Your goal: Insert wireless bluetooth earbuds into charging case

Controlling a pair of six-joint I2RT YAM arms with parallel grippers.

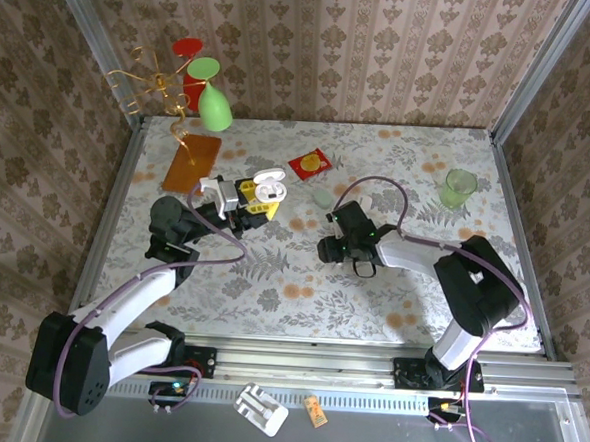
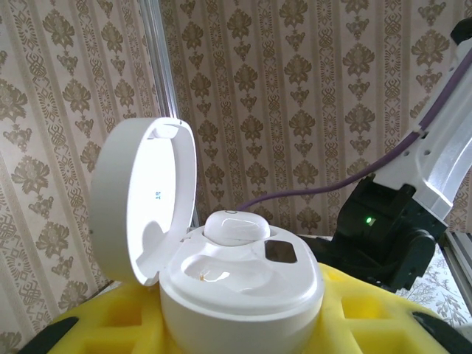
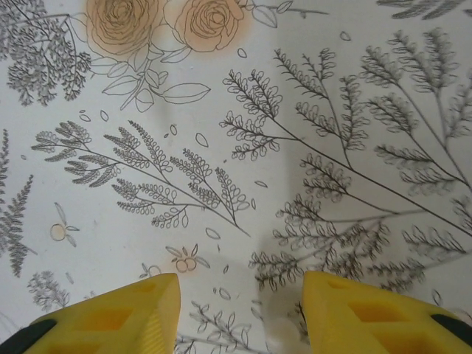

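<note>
White charging case (image 2: 243, 295) is sitting lid-open, clamped in the left gripper (image 1: 246, 200). One earbud (image 2: 234, 226) is resting in its far slot, and the near slot (image 2: 221, 274) is lying empty. Right gripper (image 3: 240, 317) is hovering over the tablecloth (image 3: 236, 147), jaws apart, gripping nothing. Seating step looks half done; next is likely fetching the other bud and aligning it.

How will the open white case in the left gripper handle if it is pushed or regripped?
The case looks glossy and rounded, so it may slip in the left gripper. Its raised lid likely makes it tip toward the hinge if set down. The seated earbud might jolt loose.
</note>
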